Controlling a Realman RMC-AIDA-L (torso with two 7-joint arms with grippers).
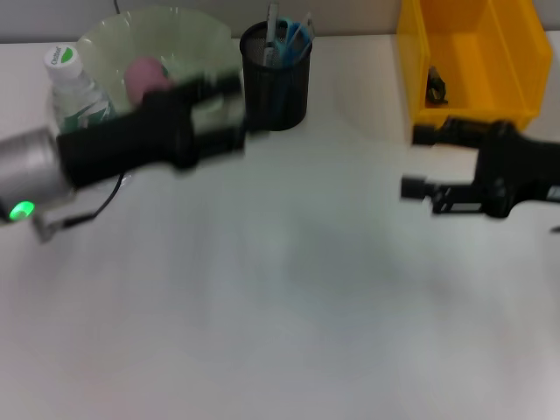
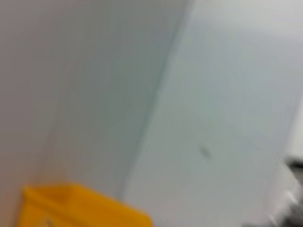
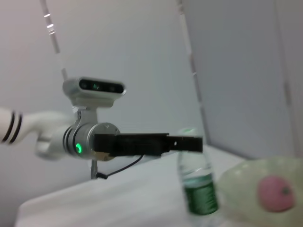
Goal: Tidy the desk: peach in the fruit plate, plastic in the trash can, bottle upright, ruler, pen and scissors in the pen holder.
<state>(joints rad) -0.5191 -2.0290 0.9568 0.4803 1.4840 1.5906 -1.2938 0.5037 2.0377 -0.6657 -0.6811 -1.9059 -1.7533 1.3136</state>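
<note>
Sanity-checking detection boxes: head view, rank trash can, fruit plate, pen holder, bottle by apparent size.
1. Fruit plate and trash can: similar, and both partly hidden or cropped, so unranked.
2. Pen holder.
3. Bottle, partly hidden behind the left arm.

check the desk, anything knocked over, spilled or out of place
Nothing stands out. The bottle stands upright beside the fruit plate, with the peach in the plate. The pen holder is upright with items inside, and something dark lies in the yellow bin. No spill shows on the desk.

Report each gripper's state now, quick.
Left gripper: empty, above the desk in front of the fruit plate; open.
Right gripper: open, empty, beside the yellow bin.
</note>
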